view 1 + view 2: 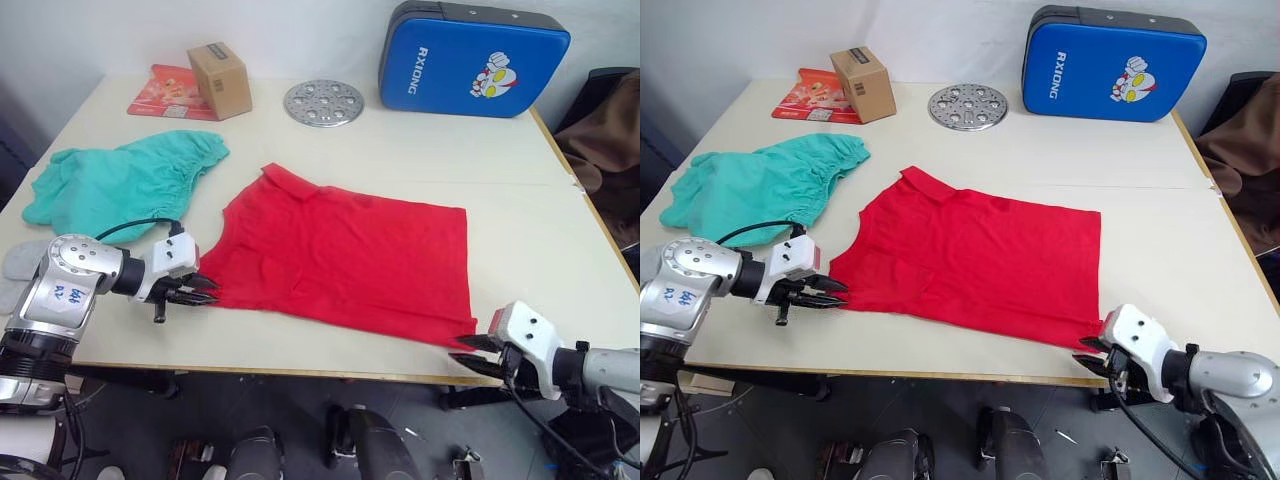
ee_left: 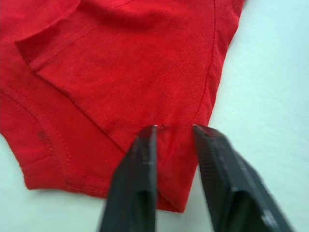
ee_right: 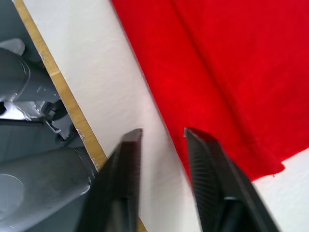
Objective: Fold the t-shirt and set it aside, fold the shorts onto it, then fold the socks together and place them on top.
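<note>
Two grippers sit at the near corners of the t-shirt, which lies spread flat in the middle of the table.

Left gripper: at the shirt's near-left corner. In the left wrist view its fingers are parted a little, with the red hem lying between them; I cannot tell whether they press the cloth.

Right gripper: at the near-right corner, by the table's front edge. In the right wrist view the fingers stand narrowly apart over bare tabletop, the shirt edge just beside one finger; nothing is held.

Shorts: rumpled, on the left part of the table, just clear of the shirt's left side.

Socks: grey knit at the far-left table edge, near the left arm, partly cut off by the frame.

Containers: a small cardboard box at the back left, flaps closed, contents not visible; it rests on a flat red packet. A blue zipped case leans at the back right, closed. A round perforated metal plate lies between box and case, nothing on it.
</note>
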### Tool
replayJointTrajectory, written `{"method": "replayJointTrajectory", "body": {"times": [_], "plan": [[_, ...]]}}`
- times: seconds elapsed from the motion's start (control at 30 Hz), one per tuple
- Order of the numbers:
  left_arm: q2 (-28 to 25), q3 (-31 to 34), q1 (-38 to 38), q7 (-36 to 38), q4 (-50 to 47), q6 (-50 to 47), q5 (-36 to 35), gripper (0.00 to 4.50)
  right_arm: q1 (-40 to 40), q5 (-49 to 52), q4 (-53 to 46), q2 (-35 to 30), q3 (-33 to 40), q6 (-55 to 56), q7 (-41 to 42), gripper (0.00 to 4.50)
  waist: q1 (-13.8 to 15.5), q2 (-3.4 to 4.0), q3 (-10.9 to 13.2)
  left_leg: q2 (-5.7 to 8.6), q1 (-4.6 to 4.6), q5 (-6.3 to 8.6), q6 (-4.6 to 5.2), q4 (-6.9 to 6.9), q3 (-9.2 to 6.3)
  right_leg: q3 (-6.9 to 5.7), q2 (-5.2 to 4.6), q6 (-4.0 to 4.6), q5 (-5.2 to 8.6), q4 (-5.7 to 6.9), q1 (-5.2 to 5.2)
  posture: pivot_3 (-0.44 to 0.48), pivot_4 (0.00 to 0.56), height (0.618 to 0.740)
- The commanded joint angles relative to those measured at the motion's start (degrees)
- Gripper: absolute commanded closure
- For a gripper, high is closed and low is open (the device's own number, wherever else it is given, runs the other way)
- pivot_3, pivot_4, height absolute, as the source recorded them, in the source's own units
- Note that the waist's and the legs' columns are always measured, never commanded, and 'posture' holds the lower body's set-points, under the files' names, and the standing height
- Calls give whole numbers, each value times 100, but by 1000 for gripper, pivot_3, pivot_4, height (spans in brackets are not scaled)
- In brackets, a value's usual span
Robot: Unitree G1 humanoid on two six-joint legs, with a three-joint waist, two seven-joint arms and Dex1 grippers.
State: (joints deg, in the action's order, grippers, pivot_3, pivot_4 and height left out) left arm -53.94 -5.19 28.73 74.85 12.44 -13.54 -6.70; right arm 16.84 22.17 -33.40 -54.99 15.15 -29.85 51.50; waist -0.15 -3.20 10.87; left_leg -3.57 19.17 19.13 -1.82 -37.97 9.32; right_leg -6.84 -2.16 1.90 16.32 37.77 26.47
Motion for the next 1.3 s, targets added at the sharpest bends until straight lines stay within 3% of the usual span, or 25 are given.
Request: {"method": "replayJointTrajectory", "body": {"times": [0.03,0.13,0.3,0.4,0.7,0.9,1.13,1.3], "plan": [[-122,138,-69,-92,52,315,72,2127,-5,-337,-31,-2,-28,414,-31,1960,2,0,0,0,-1,1,-1,0,0,0,1,0,0,0,0,0,150,740],[-94,104,-96,-229,120,416,165,1174,-1,-574,128,-15,-158,577,-29,901,2,0,0,-1,-2,1,-2,1,-1,0,2,1,0,0,0,0,150,740],[46,-11,-120,-406,280,489,299,1174,-99,-907,611,55,-543,723,-80,901,3,0,0,-1,-4,2,1,0,0,0,1,7,-4,-1,0,0,150,740],[141,-70,-160,-450,402,602,347,1782,-269,-1052,834,117,-713,760,-179,1504,-2,-9,-11,-2,-5,3,-1,2,1,0,3,5,-2,-1,-16,0,150,740],[116,-50,-424,-295,229,497,244,4490,-566,-893,835,145,-750,451,-106,4461,6,-2,-19,-3,-73,40,41,24,0,0,1,-14,7,-29,-88,0,150,740],[-26,93,-859,-110,-309,131,24,4490,-673,-896,871,56,-722,367,-14,4461,-5,12,-27,-2,-87,29,14,54,6,4,2,-15,15,-30,-89,0,150,740],[-707,666,-2210,326,-1938,-954,-853,4490,-306,-720,754,-479,-357,917,938,4461,-19,35,-25,-1,-96,38,-1,78,17,16,7,-21,37,-34,-83,0,150,740],[-819,738,-2702,-56,-2106,-820,-605,4490,-9,-906,933,-631,-288,1325,1132,4461,13,43,-26,-1,-95,49,1,79,15,17,7,-27,46,-38,-81,0,150,740]]}}
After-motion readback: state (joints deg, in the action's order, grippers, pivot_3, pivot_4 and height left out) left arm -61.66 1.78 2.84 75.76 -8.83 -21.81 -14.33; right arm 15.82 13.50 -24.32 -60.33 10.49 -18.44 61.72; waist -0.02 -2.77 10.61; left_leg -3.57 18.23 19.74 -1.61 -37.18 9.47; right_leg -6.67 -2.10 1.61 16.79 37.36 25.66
